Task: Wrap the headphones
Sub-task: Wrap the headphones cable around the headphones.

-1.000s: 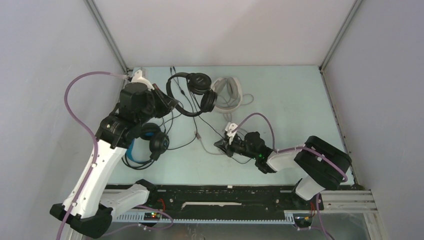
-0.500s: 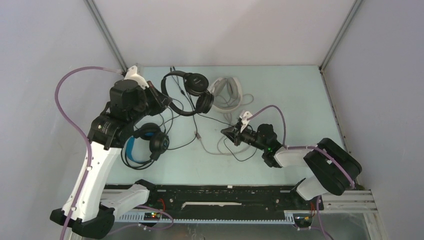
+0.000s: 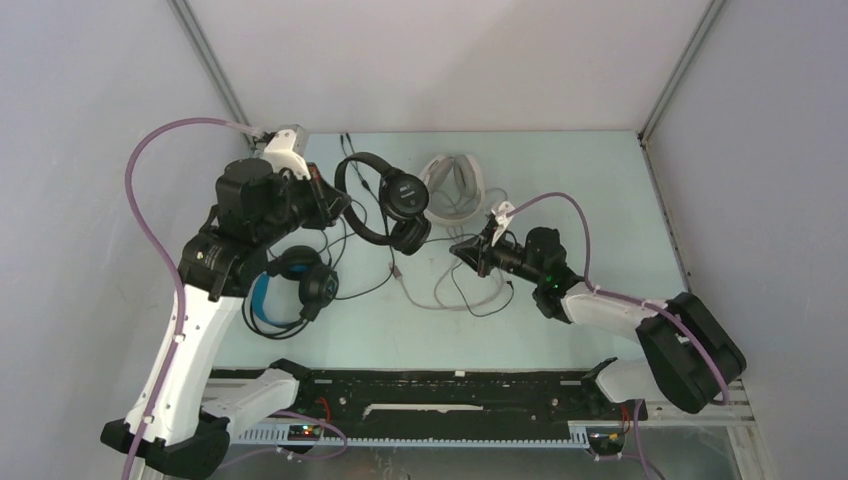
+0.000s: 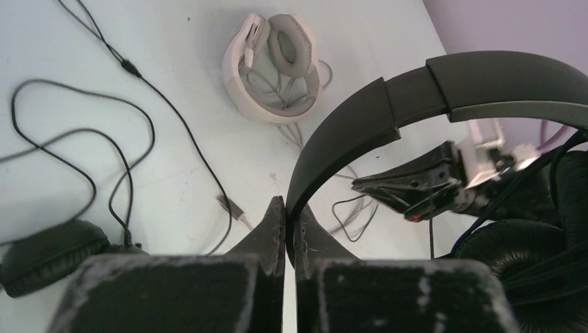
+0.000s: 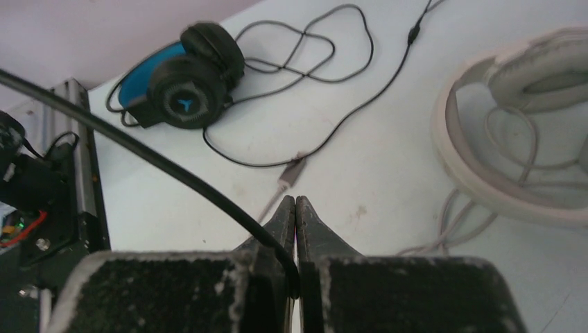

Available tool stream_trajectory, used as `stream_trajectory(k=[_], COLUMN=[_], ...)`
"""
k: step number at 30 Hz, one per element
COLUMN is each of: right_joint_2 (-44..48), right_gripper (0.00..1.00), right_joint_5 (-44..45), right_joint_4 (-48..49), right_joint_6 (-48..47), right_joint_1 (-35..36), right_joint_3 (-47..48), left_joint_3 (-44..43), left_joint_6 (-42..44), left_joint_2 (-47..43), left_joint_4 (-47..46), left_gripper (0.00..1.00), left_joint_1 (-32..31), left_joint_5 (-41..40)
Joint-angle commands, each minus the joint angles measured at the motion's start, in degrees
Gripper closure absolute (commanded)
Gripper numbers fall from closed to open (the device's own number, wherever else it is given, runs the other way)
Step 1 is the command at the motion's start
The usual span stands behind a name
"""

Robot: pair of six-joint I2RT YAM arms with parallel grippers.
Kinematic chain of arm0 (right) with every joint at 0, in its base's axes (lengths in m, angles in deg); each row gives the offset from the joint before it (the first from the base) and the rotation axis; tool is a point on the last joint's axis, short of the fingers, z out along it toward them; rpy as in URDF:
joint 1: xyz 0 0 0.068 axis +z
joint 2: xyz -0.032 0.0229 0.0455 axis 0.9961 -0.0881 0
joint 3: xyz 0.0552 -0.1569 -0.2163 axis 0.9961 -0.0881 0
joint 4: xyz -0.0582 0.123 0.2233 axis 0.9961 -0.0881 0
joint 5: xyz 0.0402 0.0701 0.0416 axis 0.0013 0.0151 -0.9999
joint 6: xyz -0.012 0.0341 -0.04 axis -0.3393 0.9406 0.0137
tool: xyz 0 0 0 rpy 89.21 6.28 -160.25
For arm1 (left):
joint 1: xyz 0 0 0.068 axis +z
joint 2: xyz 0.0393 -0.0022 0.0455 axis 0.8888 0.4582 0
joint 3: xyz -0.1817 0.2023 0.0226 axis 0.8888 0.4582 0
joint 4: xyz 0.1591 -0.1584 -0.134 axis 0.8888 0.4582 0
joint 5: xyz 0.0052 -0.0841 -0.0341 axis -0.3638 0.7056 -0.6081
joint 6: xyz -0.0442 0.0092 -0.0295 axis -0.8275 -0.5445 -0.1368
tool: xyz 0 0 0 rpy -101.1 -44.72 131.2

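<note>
My left gripper (image 3: 338,205) is shut on the headband of the all-black headphones (image 3: 385,200), which hang lifted above the table. In the left wrist view the band (image 4: 416,90) arcs right out of my shut left gripper (image 4: 290,208). My right gripper (image 3: 460,246) is shut on a thin black cable (image 5: 173,170) that rises up and to the left from my right gripper (image 5: 296,202). The white-grey headphones (image 3: 455,185) lie at the back. The headphones with the blue headband (image 3: 290,285) lie at the left, beneath the left arm.
Loose black and grey cables (image 3: 440,295) with a plug (image 5: 291,173) sprawl over the pale table (image 3: 580,190). Grey walls enclose the back and both sides. A black rail (image 3: 450,385) runs along the near edge.
The right gripper has carried the cable farther back and to the right. The left gripper has shifted and turned the black headphones, so their ear cups now hang nearer the centre.
</note>
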Motion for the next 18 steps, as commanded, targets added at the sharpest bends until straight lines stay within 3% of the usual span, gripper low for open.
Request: stream_trajectory(k=[1,10,18], right_joint_2=[4.84,9.91,8.18], right_gripper=[1.00,1.00,1.00], right_joint_5=[-5.46,-7.94,-13.92], right_joint_4=[-12.78,-34.64,-54.57], right_joint_6=[1.71,1.85,5.08], right_joint_1=[-1.49,-4.43,-3.61], right_joint_3=[6.92,17.53,31.30], left_joint_3=[3.60,9.81,12.05], left_joint_6=[9.08,19.39,28.00], left_joint_2=[-2.96,-4.73,-3.37], left_joint_4=[-7.48,-10.76,-9.46], left_gripper=[1.00,1.00,1.00], left_joint_1=[0.37,-1.14,-6.40], left_joint_5=[2.66,5.51,-1.82])
